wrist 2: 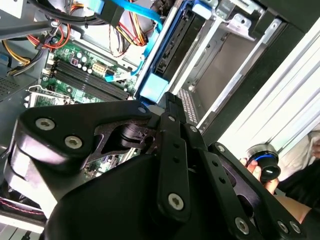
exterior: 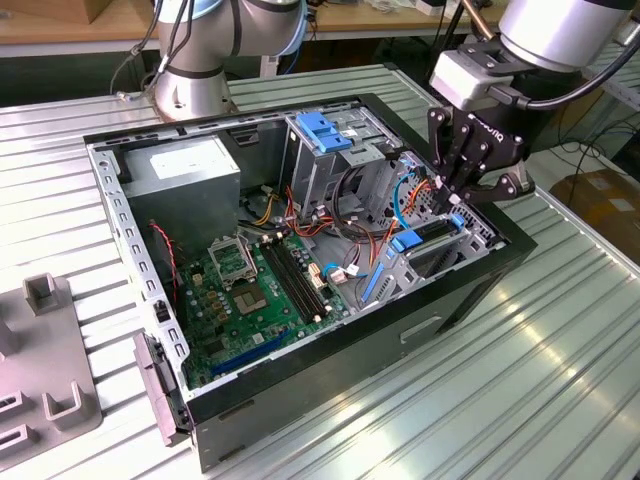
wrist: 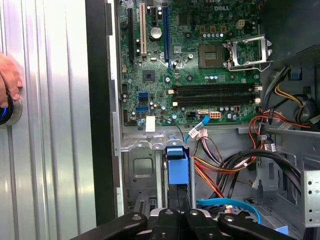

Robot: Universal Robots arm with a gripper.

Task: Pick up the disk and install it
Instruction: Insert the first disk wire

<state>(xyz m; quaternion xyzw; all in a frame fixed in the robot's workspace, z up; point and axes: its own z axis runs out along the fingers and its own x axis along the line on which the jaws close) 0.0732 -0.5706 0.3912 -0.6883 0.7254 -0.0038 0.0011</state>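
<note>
The gripper (exterior: 455,205) hangs over one end of the open computer case (exterior: 300,385). Its jaws are drawn in narrow and shut above the thin upper edge of the disk (wrist: 178,192). The disk stands on edge in the drive bay directly beneath the jaws, with blue rails along its flanks. Its blue tab (wrist: 178,165) lies just beyond the jaw tips in the first wrist view. Past that tab, farther from the jaws, lies the green motherboard (wrist: 195,55). Orange and blue cables (wrist: 227,172) run just beside the jaws. The metal cage with the blue handle (exterior: 322,130) stands deeper in the case, apart from them. Outside the case wall and well apart from the jaws, a person's hand (wrist: 9,75) rests on a round knob on the ribbed counter (exterior: 560,340).
</note>
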